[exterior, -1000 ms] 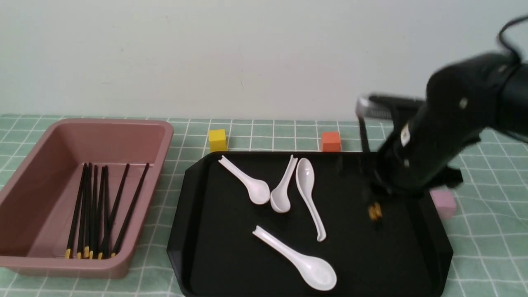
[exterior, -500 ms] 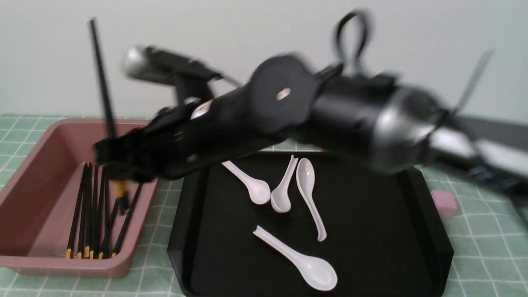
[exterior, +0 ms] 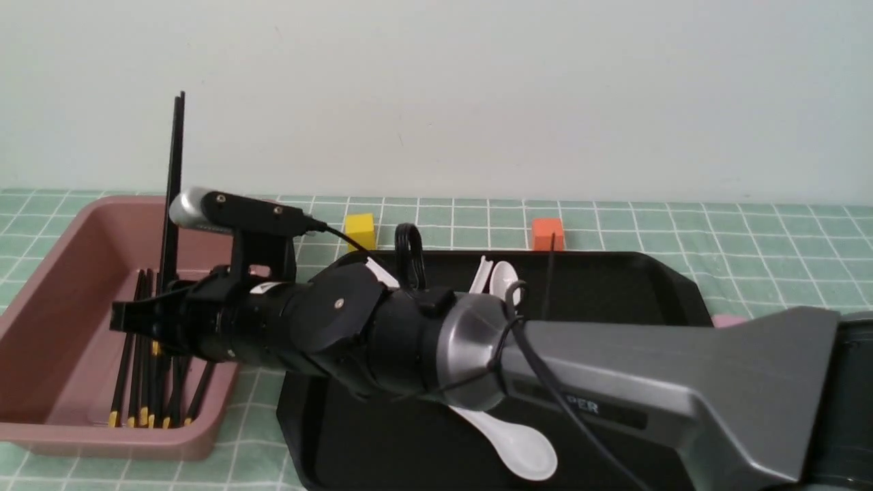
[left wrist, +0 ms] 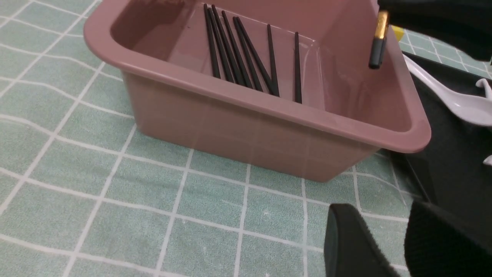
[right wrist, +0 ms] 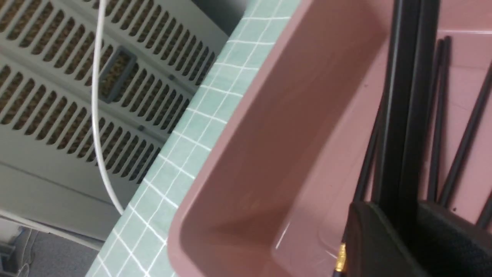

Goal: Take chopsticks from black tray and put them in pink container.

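Observation:
My right gripper (exterior: 160, 317) (right wrist: 407, 231) is shut on a pair of black chopsticks (exterior: 174, 177) (right wrist: 407, 96), which stand upright over the pink container (exterior: 102, 436) (right wrist: 288, 115). Their yellow-banded lower end (left wrist: 379, 36) hangs inside the bin, above its floor. Several more chopsticks (exterior: 140, 382) (left wrist: 238, 57) lie on that floor. The black tray (exterior: 614, 286) (left wrist: 453, 154) sits to the right, mostly hidden behind my right arm. My left gripper (left wrist: 392, 246) hovers open over the cloth near the container's corner, with nothing between its fingers; it is out of the front view.
White soup spoons (exterior: 518, 443) (exterior: 503, 273) lie on the tray, partly covered by my arm. A yellow cube (exterior: 359, 230) and an orange cube (exterior: 548, 234) stand behind the tray. A pale pink cube (exterior: 726, 319) peeks out at the tray's right edge.
My right arm swung from the tray's right side across to the pink container, carrying the chopsticks. It has since dropped lower, with the sticks upright over the bin.

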Tool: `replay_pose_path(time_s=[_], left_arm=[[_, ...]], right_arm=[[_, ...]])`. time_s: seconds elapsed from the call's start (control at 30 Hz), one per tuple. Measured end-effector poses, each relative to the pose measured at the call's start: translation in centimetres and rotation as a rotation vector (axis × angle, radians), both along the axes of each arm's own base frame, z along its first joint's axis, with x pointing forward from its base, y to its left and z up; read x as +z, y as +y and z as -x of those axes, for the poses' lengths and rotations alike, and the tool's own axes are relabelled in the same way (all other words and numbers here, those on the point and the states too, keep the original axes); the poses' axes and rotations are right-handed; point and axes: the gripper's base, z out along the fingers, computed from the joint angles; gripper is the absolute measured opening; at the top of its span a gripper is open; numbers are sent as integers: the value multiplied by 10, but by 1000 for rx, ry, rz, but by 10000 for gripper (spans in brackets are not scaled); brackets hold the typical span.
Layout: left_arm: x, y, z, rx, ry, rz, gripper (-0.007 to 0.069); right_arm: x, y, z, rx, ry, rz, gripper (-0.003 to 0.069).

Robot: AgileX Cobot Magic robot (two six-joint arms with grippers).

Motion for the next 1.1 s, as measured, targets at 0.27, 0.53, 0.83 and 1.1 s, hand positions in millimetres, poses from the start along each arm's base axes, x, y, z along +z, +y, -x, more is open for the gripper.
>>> replay_pose_path(time_s=[0.27, 0.53, 0.83, 1.1], left_arm=[[0, 0, 0, 0, -1, 0, 238], [0, 0, 0, 0, -1, 0, 238], [0, 0, 0, 0, -1, 0, 238], [0, 0, 0, 0, -1, 0, 238]], right_arm=[[6, 2, 8, 133, -4, 23, 301], [61, -27, 18, 436, -42, 64, 211], [161, -140, 45, 703, 42, 282, -13], [238, -235, 99, 465, -103, 483, -13]])
